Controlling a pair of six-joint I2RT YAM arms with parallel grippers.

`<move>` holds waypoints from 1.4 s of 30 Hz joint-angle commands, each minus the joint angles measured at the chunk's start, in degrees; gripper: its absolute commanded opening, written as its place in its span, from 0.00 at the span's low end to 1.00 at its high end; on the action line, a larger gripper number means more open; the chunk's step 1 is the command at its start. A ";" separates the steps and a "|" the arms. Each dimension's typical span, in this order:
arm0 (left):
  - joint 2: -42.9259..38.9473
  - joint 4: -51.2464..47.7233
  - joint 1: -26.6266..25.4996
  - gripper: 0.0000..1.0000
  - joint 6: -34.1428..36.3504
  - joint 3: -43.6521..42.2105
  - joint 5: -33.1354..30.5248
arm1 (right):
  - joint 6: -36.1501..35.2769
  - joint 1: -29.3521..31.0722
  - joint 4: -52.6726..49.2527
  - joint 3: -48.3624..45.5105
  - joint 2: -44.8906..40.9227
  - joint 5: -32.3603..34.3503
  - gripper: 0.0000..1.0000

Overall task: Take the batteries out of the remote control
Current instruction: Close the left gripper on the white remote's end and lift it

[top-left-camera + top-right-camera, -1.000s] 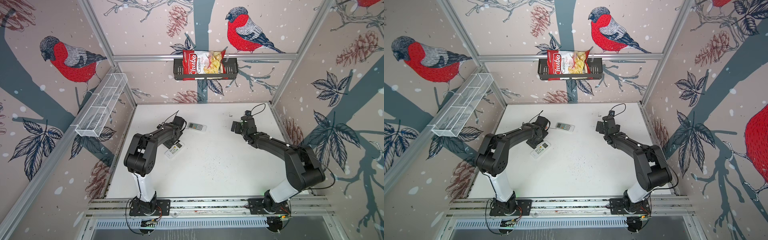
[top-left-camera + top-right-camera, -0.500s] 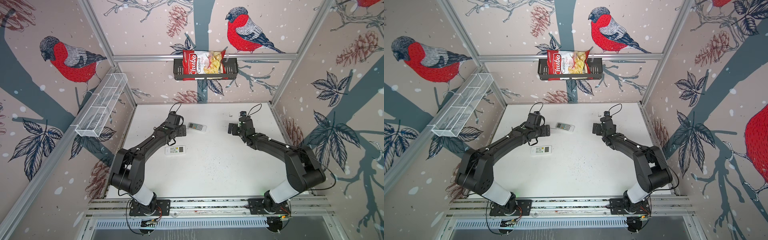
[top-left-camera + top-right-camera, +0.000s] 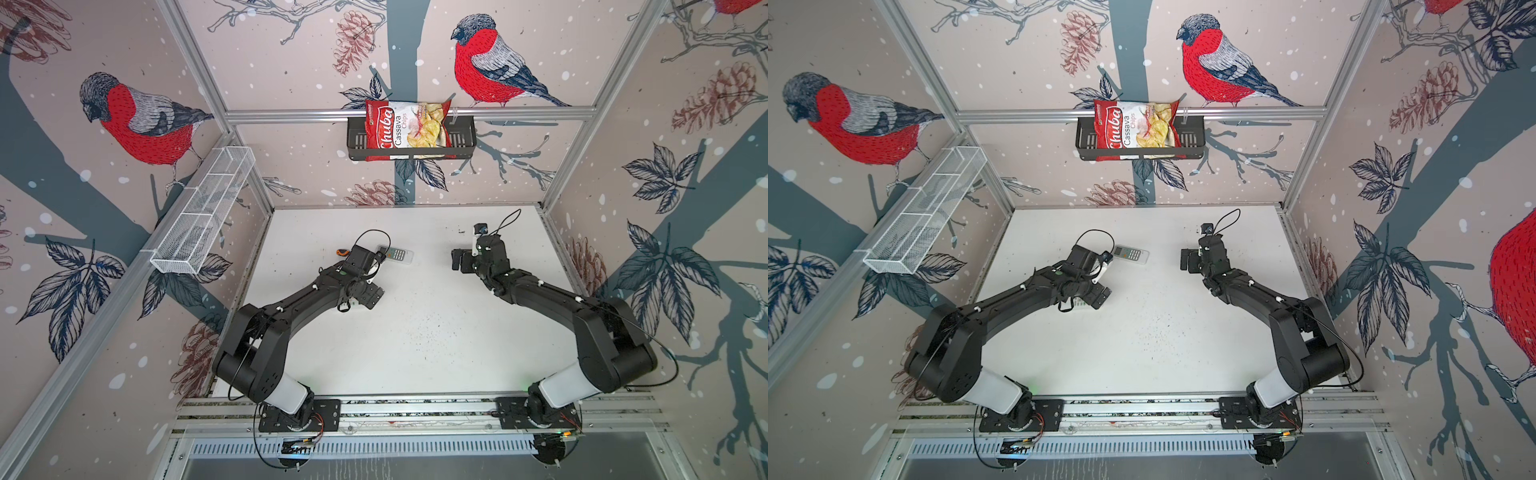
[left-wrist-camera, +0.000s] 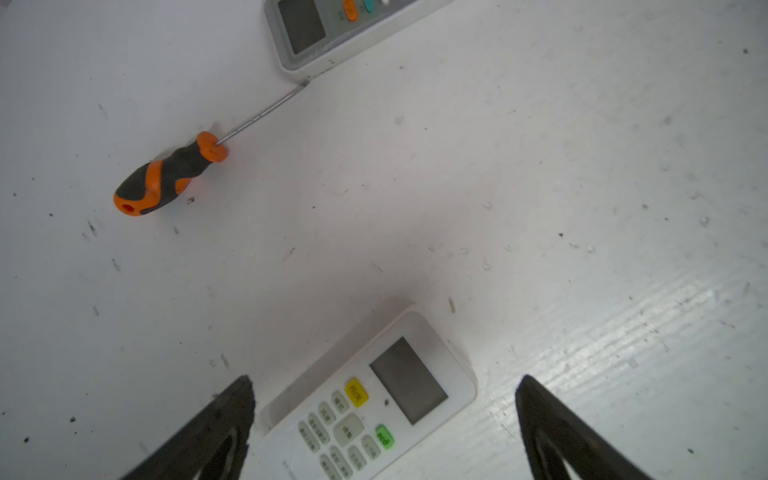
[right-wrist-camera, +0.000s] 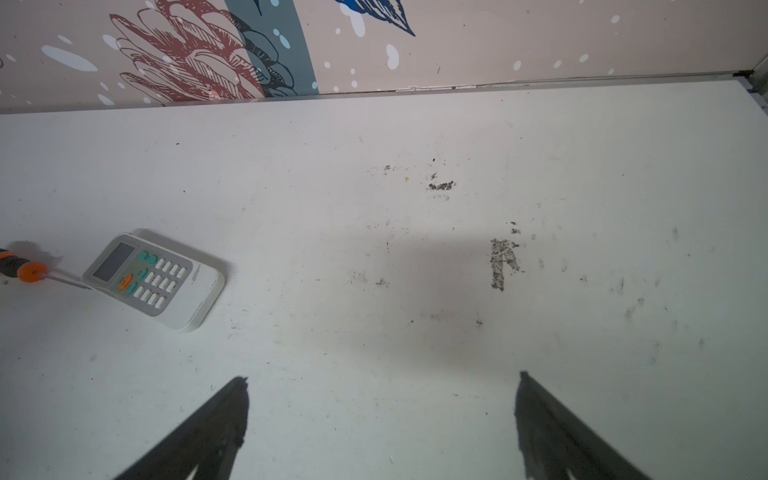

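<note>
A white remote control (image 4: 370,411) with a yellow and a green button lies face up on the table, between the fingers of my open left gripper (image 4: 386,377), which hovers just over it without touching. In both top views that gripper (image 3: 365,295) covers most of this remote. A second, grey-faced remote (image 3: 397,254) (image 5: 153,280) lies further back. My right gripper (image 5: 382,376) (image 3: 457,260) stands open over bare table, right of the second remote. The batteries are hidden; both remotes show their button sides.
An orange-and-black screwdriver (image 4: 166,178) (image 3: 342,252) lies with its tip against the second remote's corner. A chips bag (image 3: 407,129) sits in a black basket on the back wall. A white wire basket (image 3: 203,216) hangs on the left wall. Dark scuffs (image 5: 503,262) mark the table.
My left gripper had reached back toward the screwdriver, leaving the white remote uncovered; it has swung back over that remote. The right gripper has shifted slightly left.
</note>
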 commanded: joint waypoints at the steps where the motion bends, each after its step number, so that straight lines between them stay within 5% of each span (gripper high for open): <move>1: -0.91 -1.96 -0.03 0.97 5.77 -0.21 2.36 | -0.99 0.40 1.69 -0.12 -0.42 -0.71 0.99; 42: 12.96 -2.51 6.38 0.83 4.24 5.19 4.01 | -0.74 0.74 0.88 0.97 1.28 -0.16 0.99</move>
